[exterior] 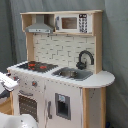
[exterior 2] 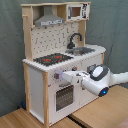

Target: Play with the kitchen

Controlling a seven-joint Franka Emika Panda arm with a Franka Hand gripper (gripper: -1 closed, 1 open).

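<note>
It is not possible to tell how the jaws stand, but the gripper (exterior 2: pixel 61 76) is pressed against the knob panel of the kitchen (exterior 2: pixel 37 75), just above the oven door (exterior 2: pixel 64 96) and below the black-red hob (exterior 2: pixel 53 59), while the kitchen stands on the wooden floor (exterior 2: pixel 20 119) before a grey curtain (exterior 2: pixel 11 50).

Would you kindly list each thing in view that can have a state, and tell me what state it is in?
Oven door: shut.
Lower cupboard door: shut.
Microwave: door shut.
Hob: rings red, nothing on it.
Faucet: upright over the sink, no water showing.
Sink: no dishes to be seen.
Gripper: at the knob panel above the oven.
</note>
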